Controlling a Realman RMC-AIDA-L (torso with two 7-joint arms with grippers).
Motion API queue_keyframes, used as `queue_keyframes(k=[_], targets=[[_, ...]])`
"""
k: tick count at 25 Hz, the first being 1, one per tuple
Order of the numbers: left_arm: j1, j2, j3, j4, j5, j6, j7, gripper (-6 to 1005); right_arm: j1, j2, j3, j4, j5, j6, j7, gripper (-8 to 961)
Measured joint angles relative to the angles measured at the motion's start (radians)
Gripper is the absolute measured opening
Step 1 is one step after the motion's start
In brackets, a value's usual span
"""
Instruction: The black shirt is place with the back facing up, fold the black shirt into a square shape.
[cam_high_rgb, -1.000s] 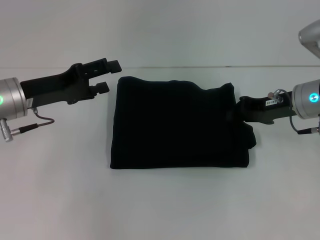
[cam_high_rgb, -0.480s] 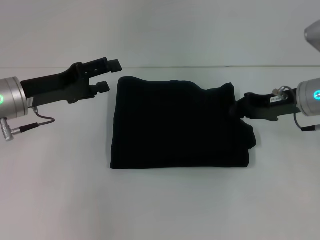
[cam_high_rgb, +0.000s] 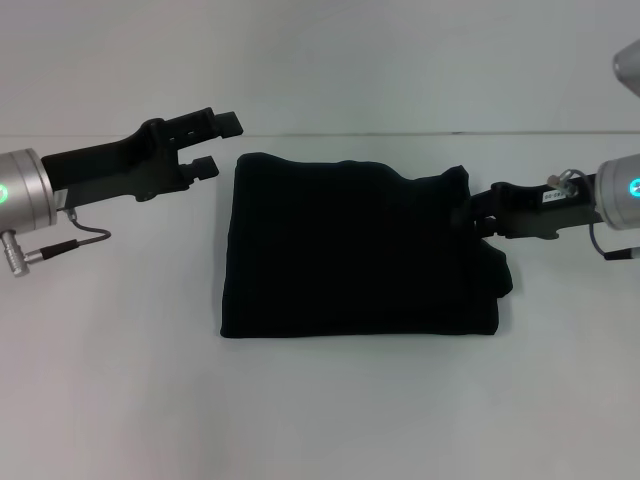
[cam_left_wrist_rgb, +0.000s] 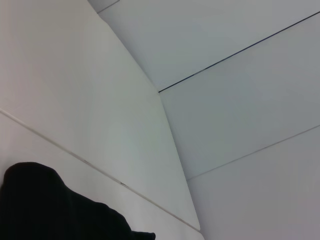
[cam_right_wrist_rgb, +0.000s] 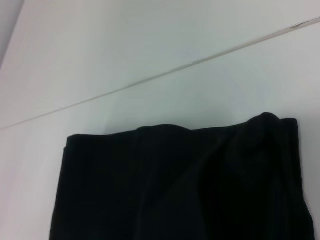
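folded black shirt (cam_right_wrist_rgb: 180, 185) lies flat on the white table (cam_right_wrist_rgb: 150, 60).

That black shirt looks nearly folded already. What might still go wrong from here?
The right hand sits against the black shirt at its right edge; if it snags cloth while backing away, the fold may be dragged open. That right side is already uneven, with a lump of fabric bulging past the edge, so the result may not be a clean square. The left hand hovers open off the far left corner, apart from the shirt.

One black shirt (cam_high_rgb: 355, 250) — two end effectors — left end effector (cam_high_rgb: 222, 143), right end effector (cam_high_rgb: 473, 215).
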Motion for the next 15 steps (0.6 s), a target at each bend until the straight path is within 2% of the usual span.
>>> queue_keyframes(k=[7, 15], targets=[[-0.005, 0.002, 0.0, -0.013, -0.001, -0.006, 0.009, 890, 0.017, 0.042, -0.035, 0.012, -0.002, 0.077, -0.002, 457], [0.0, 0.001, 0.0, -0.014, -0.002, -0.006, 0.011, 889, 0.042, 0.064, -0.081, 0.077, -0.002, 0.175, -0.002, 456]])
